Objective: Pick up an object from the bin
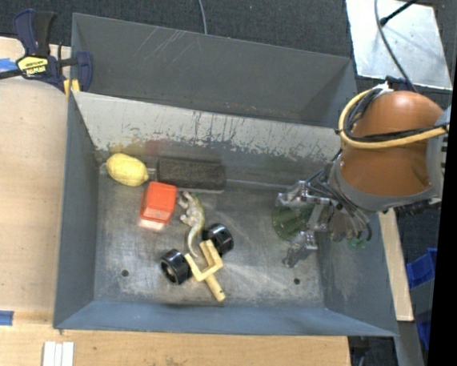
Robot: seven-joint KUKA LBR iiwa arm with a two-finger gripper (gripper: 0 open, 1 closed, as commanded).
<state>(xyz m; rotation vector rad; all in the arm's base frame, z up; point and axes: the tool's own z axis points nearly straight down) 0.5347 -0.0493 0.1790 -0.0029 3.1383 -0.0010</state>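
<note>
The pincer point(297, 225) hangs at three o'clock in the grey metal bin point(79, 228), jaws apart, over a dark green translucent lump point(283, 222) (shape unclear). A small orange box point(159, 205) and a yellow plastic lemon point(127, 169) lie toward ten o'clock.

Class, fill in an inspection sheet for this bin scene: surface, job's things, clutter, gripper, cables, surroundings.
Surface: grey metal bin, floor scuffed and stained.
Job's things: green thing at right, beside the gripper, partly hidden by it; not seen held.
Clutter: yellow lemon, dark block, orange block, wooden toy with black wheels, left and centre.
Gripper: low in the bin's right part; open or shut unclear.
Cables: yellow hose round the orange wrist cover; black cable behind the bin.
Surroundings: dark floor behind the bin.
</note>
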